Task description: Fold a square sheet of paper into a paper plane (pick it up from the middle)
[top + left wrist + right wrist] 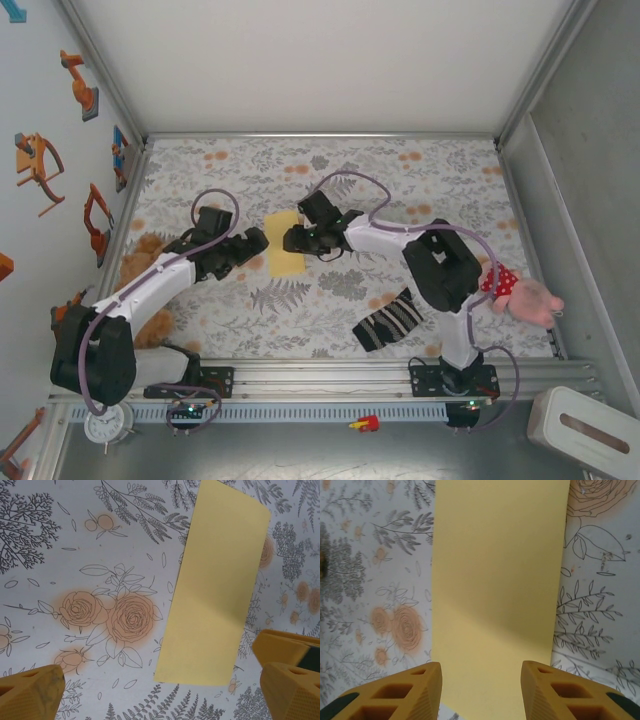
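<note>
Both with fingers apart, left end effector near and right end effector over the square sheet of paper, an uneven press could skew its fold.

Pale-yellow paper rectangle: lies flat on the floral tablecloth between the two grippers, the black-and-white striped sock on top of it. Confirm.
Not so: the black-and-white striped sock lies on the floral tablecloth, apart from the pale-yellow paper rectangle, near the right arm's base; the top external view shows it. The rest holds.
</note>
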{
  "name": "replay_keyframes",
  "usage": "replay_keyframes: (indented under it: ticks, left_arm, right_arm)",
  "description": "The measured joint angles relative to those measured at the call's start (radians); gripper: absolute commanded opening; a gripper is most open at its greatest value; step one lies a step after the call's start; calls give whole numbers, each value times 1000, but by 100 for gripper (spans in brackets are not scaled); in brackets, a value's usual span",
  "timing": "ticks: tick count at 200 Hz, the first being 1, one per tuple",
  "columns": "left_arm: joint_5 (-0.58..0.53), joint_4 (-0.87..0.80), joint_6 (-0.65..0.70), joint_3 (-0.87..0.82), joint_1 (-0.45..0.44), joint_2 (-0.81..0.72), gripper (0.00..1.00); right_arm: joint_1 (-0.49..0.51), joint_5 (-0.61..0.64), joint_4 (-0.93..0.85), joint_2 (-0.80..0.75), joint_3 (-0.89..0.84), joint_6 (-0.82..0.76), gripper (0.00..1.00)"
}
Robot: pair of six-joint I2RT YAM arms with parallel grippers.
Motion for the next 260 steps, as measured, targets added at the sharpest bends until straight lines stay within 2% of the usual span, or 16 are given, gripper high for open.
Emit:
replay_keyframes:
  ticks: [43, 92, 115, 175, 207, 228, 260]
  left_arm:
    - [26, 35, 0, -2, 4, 4, 96]
    - [64, 69, 0, -2, 4, 37, 96]
    - [96, 91, -2, -2, 4, 59, 96]
    - [195, 163, -26, -2, -32, 125, 96]
    - [239, 209, -60, -2, -75, 170, 96]
    - [262, 241, -87, -2, -102, 200, 100]
    - [292, 285, -139, -2, -135, 239, 89]
  right_arm:
    - [0, -17, -25, 79, 58, -1, 44]
    - [-6, -23, -23, 87, 50, 0, 43]
    - [-14, -19, 5, 44, -24, 8, 41]
    - [-93, 1, 29, -190, -320, 26, 37]
    - [-106, -3, 59, -255, -328, 26, 37]
    - [-107, -16, 88, -253, -324, 27, 36]
    - [-116, -43, 103, -197, -315, 31, 34]
